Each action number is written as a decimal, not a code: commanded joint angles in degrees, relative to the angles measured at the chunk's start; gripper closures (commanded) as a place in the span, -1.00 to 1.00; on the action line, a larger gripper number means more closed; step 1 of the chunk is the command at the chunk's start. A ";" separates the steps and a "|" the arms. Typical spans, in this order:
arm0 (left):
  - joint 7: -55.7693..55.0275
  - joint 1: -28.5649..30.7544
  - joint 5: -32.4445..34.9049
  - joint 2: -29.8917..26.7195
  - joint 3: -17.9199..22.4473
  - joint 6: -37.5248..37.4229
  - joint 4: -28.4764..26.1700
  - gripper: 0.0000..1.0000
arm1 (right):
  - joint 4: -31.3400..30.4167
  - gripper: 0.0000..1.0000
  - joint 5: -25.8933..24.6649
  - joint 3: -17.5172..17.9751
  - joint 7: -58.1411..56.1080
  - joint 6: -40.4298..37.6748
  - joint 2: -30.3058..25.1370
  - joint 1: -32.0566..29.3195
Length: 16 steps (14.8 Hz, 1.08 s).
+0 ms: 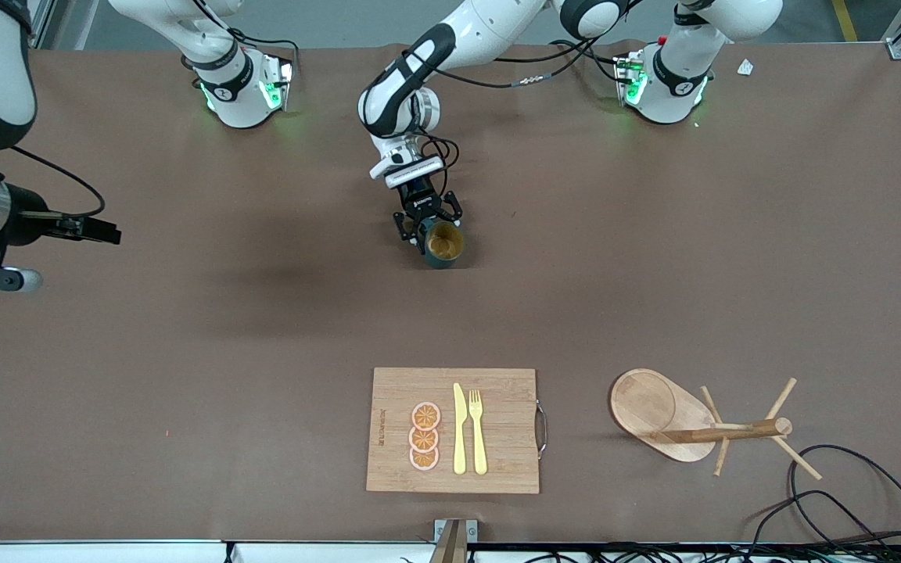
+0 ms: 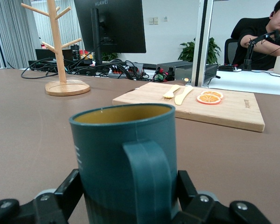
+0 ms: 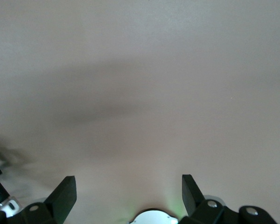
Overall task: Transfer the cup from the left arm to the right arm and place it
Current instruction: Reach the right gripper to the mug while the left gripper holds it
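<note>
A: How much open room is there around the cup (image 1: 444, 243)?

B: Plenty. It stands upright on the brown table (image 1: 184, 352) near the middle, with bare surface on every side. The closest other thing is the cutting board (image 1: 388, 391), well apart at six o'clock from it, close to the table edge nearest the front camera. The board carries orange slices (image 1: 425, 435), a yellow knife (image 1: 459, 429) and a fork (image 1: 478, 430).

A: And toward the left arm's end?

B: The wooden peg stand (image 1: 673, 418) sits at about four o'clock from the cup, also well apart, with loose black cables (image 1: 849, 500) near the table edge beside it.

A: How is the left arm posed?

B: It reaches from its base down to the middle of the table, wrist low, so the left gripper (image 1: 428, 229) sits at cup height. Its fingers (image 2: 67, 191) are spread around the cup's lower body, one on each side, the handle (image 2: 149, 179) facing the wrist camera. The pads actually press it.

A: And the right one?

B: The right gripper (image 3: 128, 191) is in motion up in the air over bare table at the right arm's end, fingers wide apart, holding nothing.
</note>
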 commanded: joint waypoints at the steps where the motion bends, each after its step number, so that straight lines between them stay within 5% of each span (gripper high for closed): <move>1: -0.08 -0.21 0.44 1.17 0.31 -0.58 1.02 -1.00 | 0.42 -1.00 3.40 -0.03 6.77 -0.34 0.11 1.37; 8: 4.67 -0.39 -4.39 -3.83 -0.57 -3.30 1.02 -1.00 | 0.33 -1.00 6.23 -0.03 21.46 1.76 -0.07 8.83; 16: 5.19 -0.56 -7.99 -10.60 -6.63 -9.63 0.93 -1.00 | 0.33 -1.00 6.41 -0.03 31.32 6.07 0.11 15.43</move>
